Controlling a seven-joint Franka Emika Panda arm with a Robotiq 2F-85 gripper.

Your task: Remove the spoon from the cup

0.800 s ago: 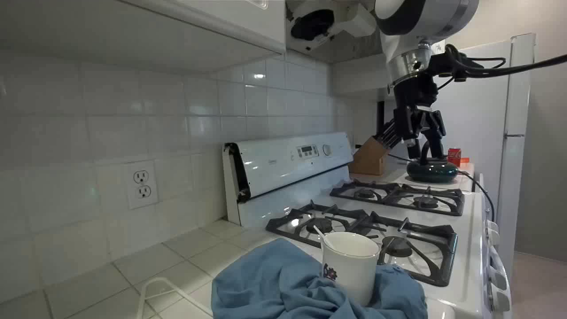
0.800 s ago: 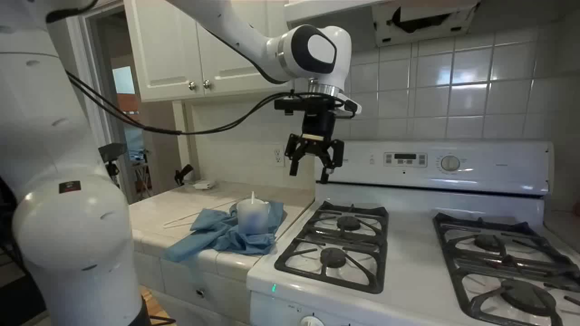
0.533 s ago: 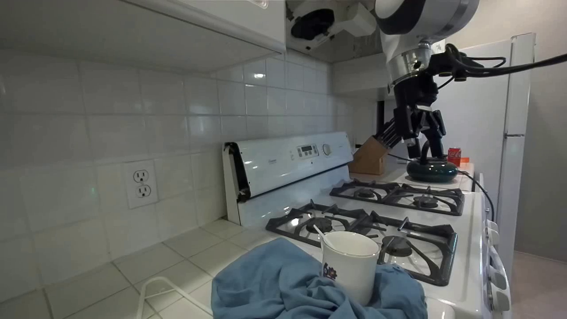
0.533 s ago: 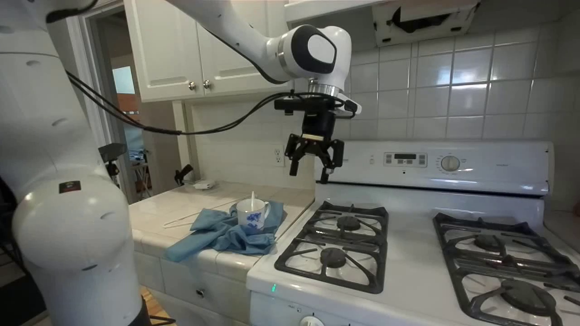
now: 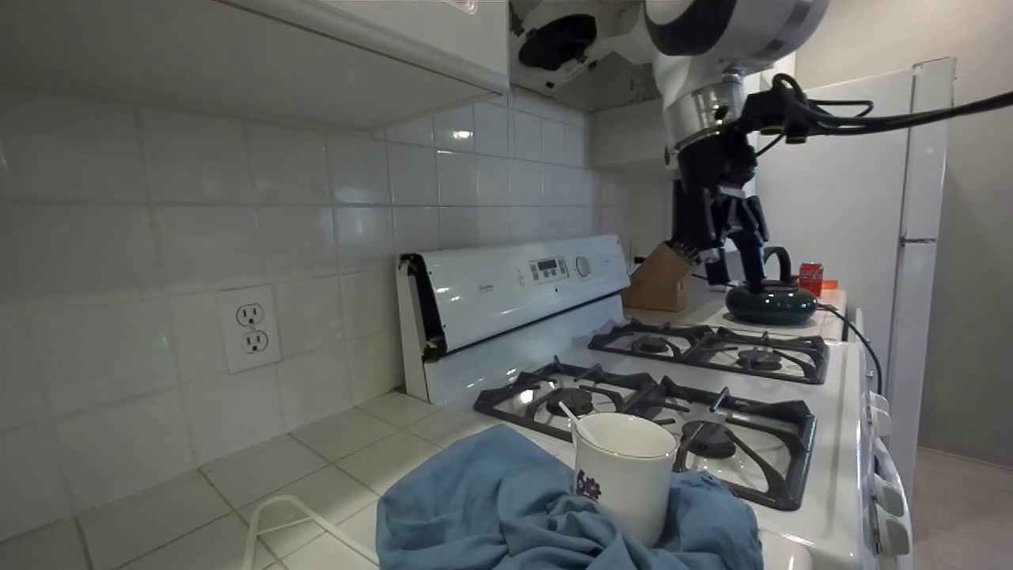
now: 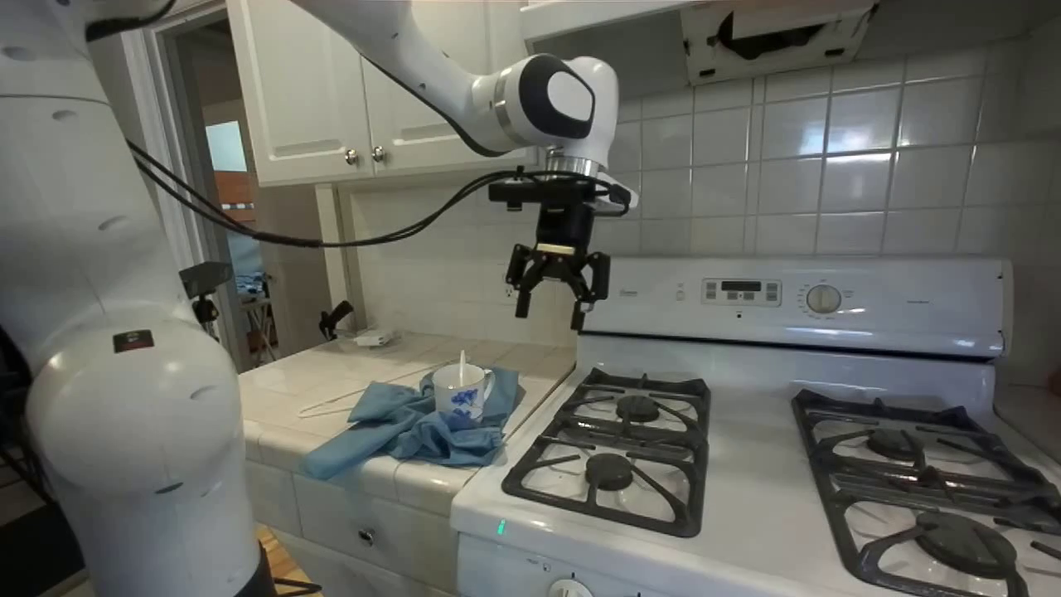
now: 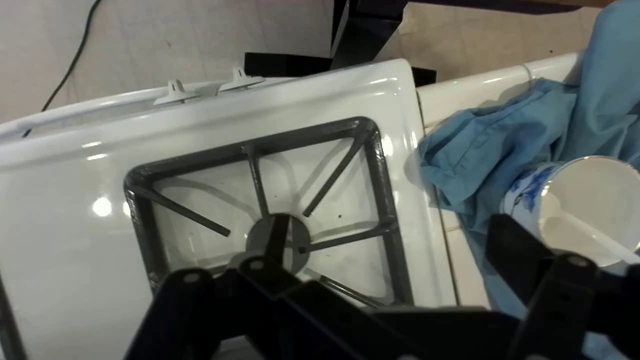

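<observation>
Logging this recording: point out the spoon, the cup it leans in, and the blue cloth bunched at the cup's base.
Spoon (image 7: 595,235): in the wrist view, on its pale handle.
Cup (image 5: 627,489): in an exterior view, on its white outer wall.
Blue cloth (image 6: 406,429): in an exterior view, on its bunched folds.

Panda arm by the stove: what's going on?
The job: get the spoon out of the patterned white mug. Not yet done: the spoon leans in the mug, which sits amid crumpled blue cloth on the tiled counter beside the gas stove. The open Robotiq gripper hangs in the air, apart from both, holding nothing.
</observation>
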